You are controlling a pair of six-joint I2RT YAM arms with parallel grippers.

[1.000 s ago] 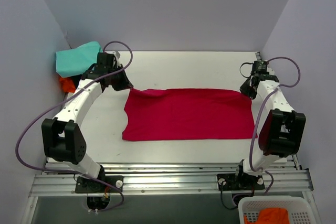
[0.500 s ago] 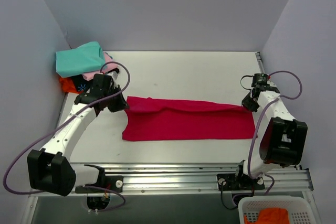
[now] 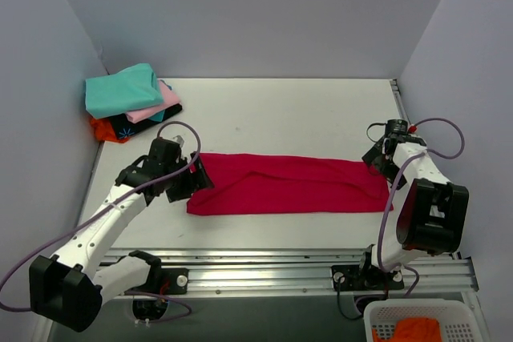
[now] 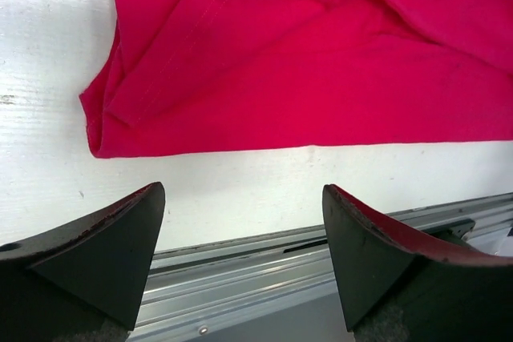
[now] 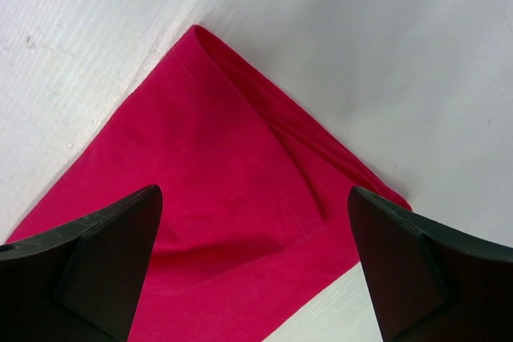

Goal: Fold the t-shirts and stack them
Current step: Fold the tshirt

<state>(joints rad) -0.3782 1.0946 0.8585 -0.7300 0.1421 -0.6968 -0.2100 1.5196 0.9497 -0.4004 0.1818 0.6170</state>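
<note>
The crimson t-shirt lies on the white table as a long folded band, its far half doubled over toward the near edge. My left gripper hovers open at the band's left end; the left wrist view shows that end of the shirt above empty fingertips. At the band's right end my right gripper is open too, with the shirt's corner lying flat between its spread fingers. A pile of folded t-shirts, teal on top with pink, black and orange below, sits at the back left corner.
A white basket holding an orange cloth stands off the table at the bottom right. Aluminium rails run along the near edge. Grey walls close in the left, right and back sides.
Both grippers carried the shirt's far edge toward the near side, folding it into a narrow band, then opened and let go. The left arm swung away from the pile.
</note>
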